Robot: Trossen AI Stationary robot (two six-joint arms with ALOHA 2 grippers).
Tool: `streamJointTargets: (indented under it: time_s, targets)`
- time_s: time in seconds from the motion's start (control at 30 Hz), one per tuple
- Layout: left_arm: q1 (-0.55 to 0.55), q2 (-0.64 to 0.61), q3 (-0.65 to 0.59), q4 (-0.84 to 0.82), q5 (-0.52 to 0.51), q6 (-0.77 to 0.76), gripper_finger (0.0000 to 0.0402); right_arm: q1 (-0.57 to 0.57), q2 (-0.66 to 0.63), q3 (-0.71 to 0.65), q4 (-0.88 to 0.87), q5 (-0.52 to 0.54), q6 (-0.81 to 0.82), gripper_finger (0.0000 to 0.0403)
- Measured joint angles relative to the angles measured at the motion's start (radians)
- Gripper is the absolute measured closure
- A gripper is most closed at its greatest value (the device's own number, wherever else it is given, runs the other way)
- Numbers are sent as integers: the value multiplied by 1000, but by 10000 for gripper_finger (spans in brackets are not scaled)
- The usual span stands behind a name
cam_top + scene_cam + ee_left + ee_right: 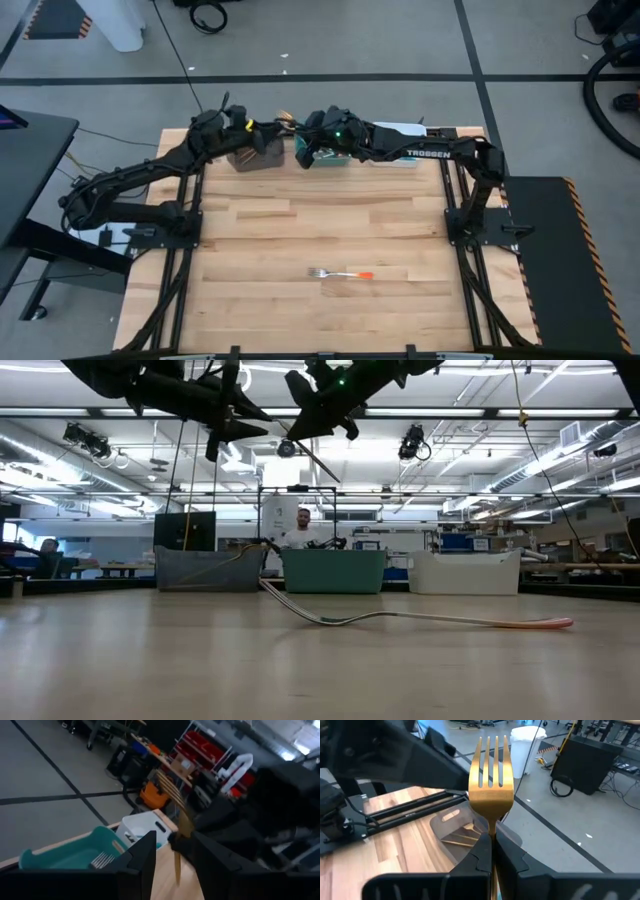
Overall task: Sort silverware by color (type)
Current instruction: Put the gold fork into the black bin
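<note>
From above, both arms are stretched to the bench's (300, 225) far edge; the left fingers (268, 127) are spread, beside the gold fork (287, 122). In the right wrist view, that fork is pinched upright by the right fingers (492, 851). An orange-handled fork (340, 273) lies mid-bench.

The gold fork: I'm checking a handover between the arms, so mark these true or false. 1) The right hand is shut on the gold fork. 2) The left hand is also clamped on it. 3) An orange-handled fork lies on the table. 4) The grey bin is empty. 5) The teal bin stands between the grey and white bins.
1) True: the right hand is shut on the gold fork, tines up.
2) False: the left hand is open, fingers either side of the handle.
3) True: the orange-handled fork lies alone on the table.
4) False: the grey bin holds gold silverware.
5) True: the teal bin stands before the white bin.
</note>
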Motion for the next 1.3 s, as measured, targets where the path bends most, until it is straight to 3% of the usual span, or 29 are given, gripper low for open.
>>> streamJointTargets:
  time_s: [0.7, 0.83, 1.07, 1.3]
  targets:
    - [15, 12, 1, 105, -4, -98, 274, 4, 0, 0, 11, -31, 45, 392]
    - [15, 49, 1, 136, 3, -129, 301, 5, 1, 0, 16, -29, 47, 392]
    - [11, 95, 2, 229, 40, -149, 387, 3, 2, 0, 18, -23, 52, 392]
    - [11, 95, 2, 230, 42, -100, 390, 3, 2, 0, 17, -31, 53, 392]
